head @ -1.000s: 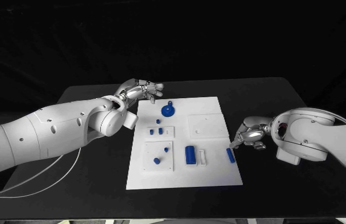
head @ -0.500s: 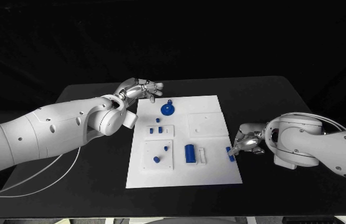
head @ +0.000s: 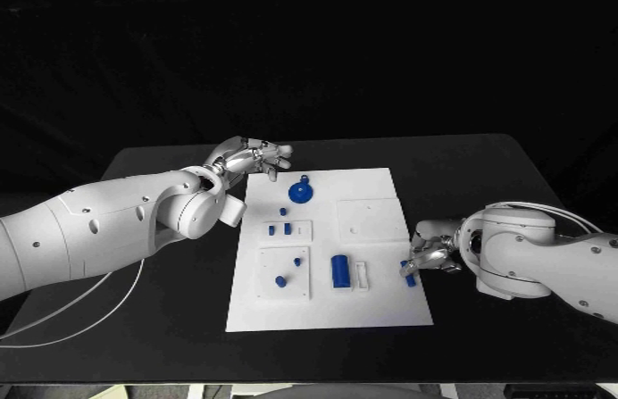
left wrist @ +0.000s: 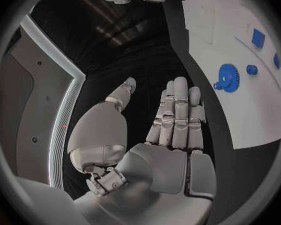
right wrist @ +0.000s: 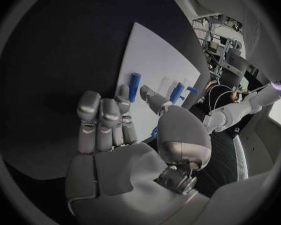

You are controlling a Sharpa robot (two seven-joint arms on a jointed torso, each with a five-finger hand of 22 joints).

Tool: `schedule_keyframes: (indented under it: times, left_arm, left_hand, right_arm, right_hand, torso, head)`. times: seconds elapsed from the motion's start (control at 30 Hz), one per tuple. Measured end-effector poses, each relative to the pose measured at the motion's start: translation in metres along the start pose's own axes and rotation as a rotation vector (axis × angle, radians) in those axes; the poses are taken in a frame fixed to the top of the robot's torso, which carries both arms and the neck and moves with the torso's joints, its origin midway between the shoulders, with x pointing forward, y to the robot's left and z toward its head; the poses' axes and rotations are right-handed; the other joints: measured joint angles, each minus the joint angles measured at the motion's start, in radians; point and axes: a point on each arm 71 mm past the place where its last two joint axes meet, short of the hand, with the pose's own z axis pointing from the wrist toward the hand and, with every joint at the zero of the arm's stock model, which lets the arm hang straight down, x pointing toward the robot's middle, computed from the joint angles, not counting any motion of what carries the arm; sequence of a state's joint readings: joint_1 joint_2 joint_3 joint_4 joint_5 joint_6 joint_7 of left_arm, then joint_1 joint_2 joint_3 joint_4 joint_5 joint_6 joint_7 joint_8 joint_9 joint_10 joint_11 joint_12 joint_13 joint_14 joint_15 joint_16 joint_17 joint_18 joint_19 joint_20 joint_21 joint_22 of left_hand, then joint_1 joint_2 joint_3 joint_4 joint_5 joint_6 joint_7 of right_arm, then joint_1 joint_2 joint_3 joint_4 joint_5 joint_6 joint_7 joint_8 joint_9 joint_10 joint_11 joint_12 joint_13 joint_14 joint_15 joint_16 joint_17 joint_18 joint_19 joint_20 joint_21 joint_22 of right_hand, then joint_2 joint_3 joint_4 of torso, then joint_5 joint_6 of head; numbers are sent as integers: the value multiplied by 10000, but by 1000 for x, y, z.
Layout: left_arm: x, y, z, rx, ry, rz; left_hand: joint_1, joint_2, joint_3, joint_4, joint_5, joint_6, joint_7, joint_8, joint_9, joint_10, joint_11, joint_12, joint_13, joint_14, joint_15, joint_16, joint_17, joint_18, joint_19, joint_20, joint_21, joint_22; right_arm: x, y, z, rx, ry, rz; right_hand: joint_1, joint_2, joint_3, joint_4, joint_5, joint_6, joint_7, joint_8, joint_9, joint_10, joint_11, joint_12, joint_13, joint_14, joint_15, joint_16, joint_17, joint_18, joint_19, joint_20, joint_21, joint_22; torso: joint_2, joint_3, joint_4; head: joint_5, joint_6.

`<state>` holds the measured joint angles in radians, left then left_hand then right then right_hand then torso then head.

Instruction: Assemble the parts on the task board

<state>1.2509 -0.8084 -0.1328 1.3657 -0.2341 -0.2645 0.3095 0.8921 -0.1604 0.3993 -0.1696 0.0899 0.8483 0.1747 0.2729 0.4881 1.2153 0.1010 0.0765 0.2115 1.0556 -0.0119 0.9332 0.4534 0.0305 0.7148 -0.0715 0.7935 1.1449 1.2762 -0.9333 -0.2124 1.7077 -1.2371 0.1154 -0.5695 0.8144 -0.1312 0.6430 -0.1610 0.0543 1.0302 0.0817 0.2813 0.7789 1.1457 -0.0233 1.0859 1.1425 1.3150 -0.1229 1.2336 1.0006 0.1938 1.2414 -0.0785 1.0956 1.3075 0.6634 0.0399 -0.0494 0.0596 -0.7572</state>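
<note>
On the black desk [head: 154, 323] lies the white task board [head: 373, 305]. At its right edge the right robot hand [head: 428, 254] hovers with fingertips above a small blue bar [head: 410, 274]; it does not grip the bar, and in the right wrist view the fingers [right wrist: 100, 122] lie fairly straight toward the board. Left of that bar a larger blue block [head: 340, 271] lies beside a white slot. Further left, two small blue pegs [head: 281, 281] stand in a square plate. Beyond them, two short blue pieces [head: 277, 231] sit in a smaller frame. A blue gear [head: 300, 194] lies near the far edge. Beyond the board's far left corner hovers the left robot hand [head: 253, 159], fingers apart, holding nothing.
</note>
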Motion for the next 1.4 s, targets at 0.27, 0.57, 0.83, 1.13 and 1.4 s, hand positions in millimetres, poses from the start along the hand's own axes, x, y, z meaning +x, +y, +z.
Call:
schedule_keyframes:
  times: [0.27,0.57,0.83,1.13,1.4]
  left_arm:
    - [0,0,0,-22,7,-3]
    - [-1,1,-1,-54,30,-4]
    - [-1,1,-1,-72,50,-5]
    - [0,1,-1,-91,72,-3]
    - [0,1,-1,-101,89,5]
  left_hand:
    - [0,0,0,0,0,0,0,0,0,0,0,0,-1,0,0,0,0,0,0,0,0,-1]
    - [0,0,0,0,0,0,0,0,0,0,0,0,-1,0,0,0,-2,0,0,0,0,8]
    - [0,0,0,0,0,0,0,0,0,-1,-1,0,-2,0,0,0,-3,0,0,0,0,7]
    - [22,21,17,-17,0,0,0,0,0,-1,-1,0,6,0,0,0,7,0,0,0,0,6]
    - [40,39,24,-24,0,0,0,0,0,-1,-1,0,5,0,0,0,6,0,0,0,0,15]
  right_arm:
    - [3,14,5,-193,-294,-756]
    - [7,27,7,-322,-681,-1637]
    - [9,33,7,-351,-917,-2209]
    - [9,36,7,-409,-1083,-2449]
    - [9,34,8,-526,-1128,-2056]
  right_hand:
    - [186,69,225,-86,0,90,-87,0,1223,36,-35,-21,1,3,2,0,0,0,1,1,0,0]
    - [297,-42,267,-129,0,133,-75,4,1726,39,-33,-38,1,-20,-21,1,-1,-1,-19,54,1,0]
    - [324,-497,351,-45,0,141,-67,54,1933,54,-17,-59,-5,-20,-21,1,-1,0,-19,55,1,-1]
    - [848,-247,932,-386,219,141,-67,53,2127,54,-17,-68,-11,-19,-20,-42,-15,2,-61,97,0,-1]
    - [767,46,1122,-767,746,210,9,53,2127,54,-16,-78,-31,-18,-19,-43,-24,4,-83,135,40,-1]
  torso:
    - [-1,6,-1]
    - [-2,15,-12]
    - [-5,14,-18]
    - [-2,12,-22]
    - [-1,17,-17]
  head:
    - [40,-41]
    - [63,-68]
    - [64,-77]
    - [52,-93]
    - [59,-98]
